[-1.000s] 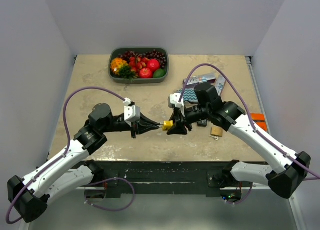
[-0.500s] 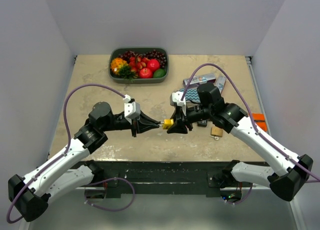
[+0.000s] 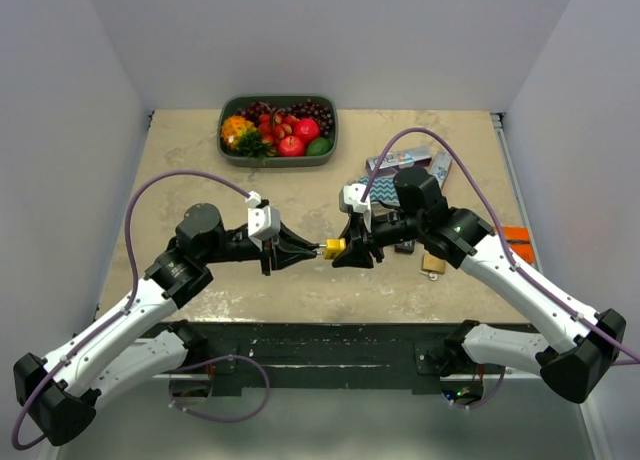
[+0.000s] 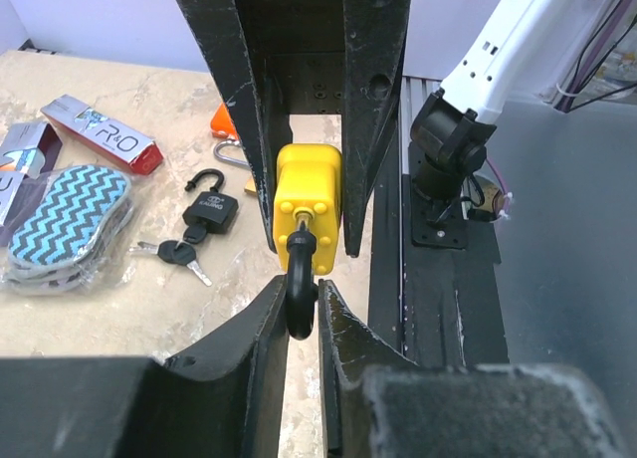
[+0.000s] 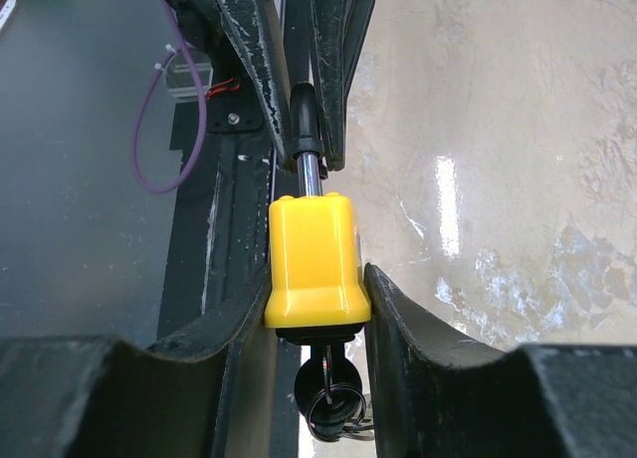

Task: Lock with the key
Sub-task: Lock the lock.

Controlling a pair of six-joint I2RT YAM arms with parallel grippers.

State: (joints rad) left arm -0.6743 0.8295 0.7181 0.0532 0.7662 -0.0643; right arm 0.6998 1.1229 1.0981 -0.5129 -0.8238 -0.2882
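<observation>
A yellow padlock [image 3: 335, 247] hangs in the air between my two grippers, above the table's front middle. My left gripper [image 4: 302, 314] is slightly open around its black shackle [image 4: 300, 289], which sticks out of the yellow body [image 4: 308, 197]. My right gripper [image 5: 317, 294] is shut on the yellow body [image 5: 312, 261]. A black key [image 5: 331, 388] with a ring sits in the keyhole at the padlock's bottom, between the right fingers. In the top view the left gripper [image 3: 312, 250] and right gripper [image 3: 345, 246] face each other.
A green tray [image 3: 278, 160] of fruit stands at the back. On the right lie a black padlock [image 4: 210, 211] with keys [image 4: 177, 254], a brass padlock [image 3: 433, 264], a zigzag-patterned pouch [image 4: 62, 222], a red-and-white packet [image 4: 102, 133] and an orange object [image 3: 517, 238].
Both grippers, with the padlock between them, have hardly moved. The left gripper has opened slightly.
</observation>
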